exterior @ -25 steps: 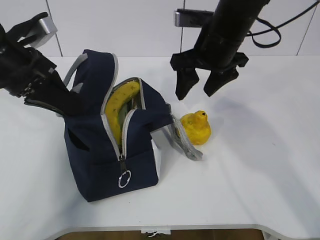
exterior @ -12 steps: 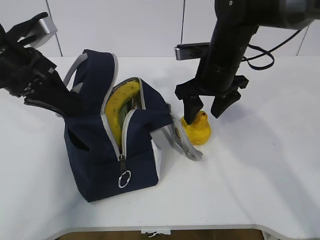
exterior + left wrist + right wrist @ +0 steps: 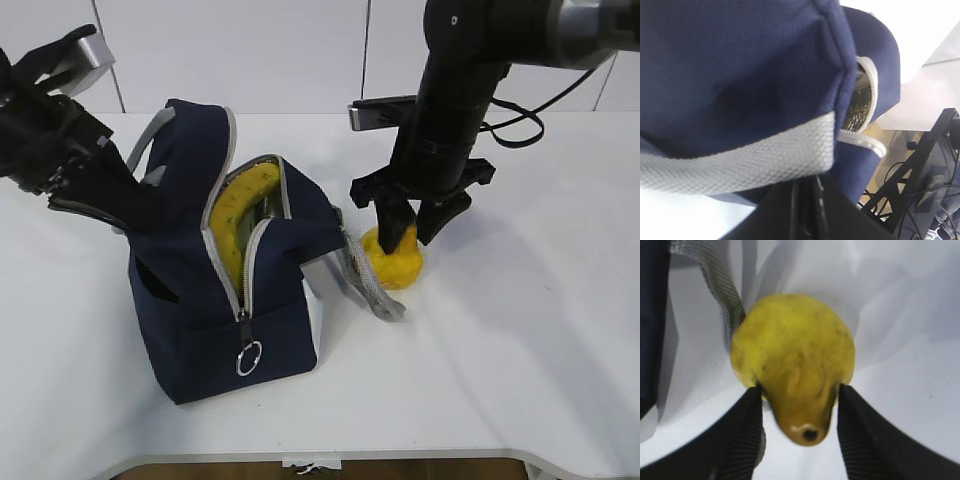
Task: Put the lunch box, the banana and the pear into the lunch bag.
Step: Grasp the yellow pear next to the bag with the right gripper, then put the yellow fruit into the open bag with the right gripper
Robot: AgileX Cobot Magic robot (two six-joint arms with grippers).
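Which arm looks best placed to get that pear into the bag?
The right. Its gripper already straddles the pear, fingers against the neck, beside the bag. The left gripper is shut on the bag's grey handle, apparently holding the bag open.

White flat tabletop (image 3: 520,340); boxy navy-blue fabric lunch bag (image 3: 215,320) stands on it; squat golden-yellow pear (image 3: 393,262) rests just beside it.

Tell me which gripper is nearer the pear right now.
Right. The right gripper is down on the pear, one finger on each side of its neck. The left gripper is across the lunch bag, clamped on its grey handle.
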